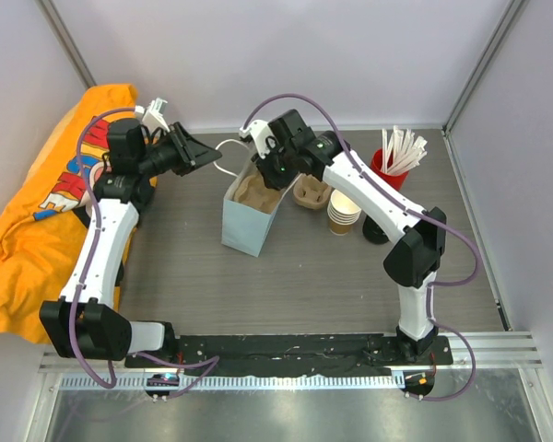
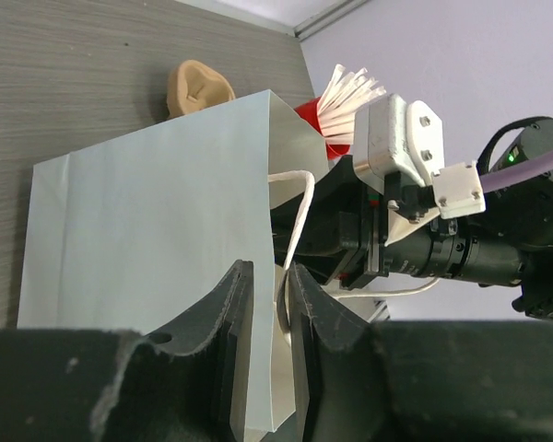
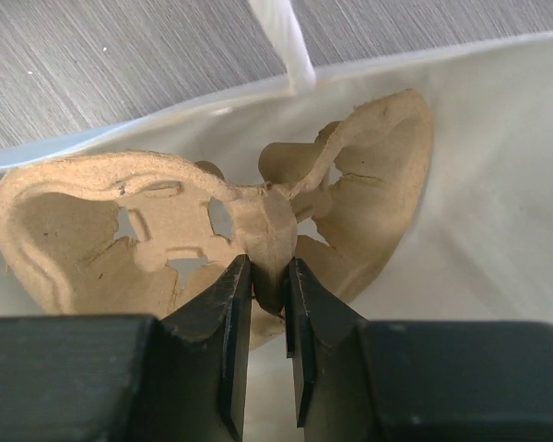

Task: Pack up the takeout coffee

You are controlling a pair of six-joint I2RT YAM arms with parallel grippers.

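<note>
Early in packing: the right gripper (image 3: pixel 267 276) clenches a cardboard carrier (image 3: pixel 83 230) inside the paper bag (image 1: pixel 244 226), the left gripper (image 2: pixel 269 276) straddles the bag's handle (image 2: pixel 300 212), grip impossible to tell, and the lidded coffee (image 1: pixel 375 230) seemingly waits on the table (image 1: pixel 258 295) by 1 cup stack (image 1: pixel 344 214).

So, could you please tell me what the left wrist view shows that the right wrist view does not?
Only the left wrist view: the outer side of the white paper bag, the left gripper with the handle cord running between its fingers, a pulp carrier on the grey table beyond the bag, the red holder of white sticks, and the right arm's wrist.
Only the right wrist view: the right gripper shut on the middle ridge of a pulp cup carrier inside the bag.
Both: the bag, its handle and the table.
</note>
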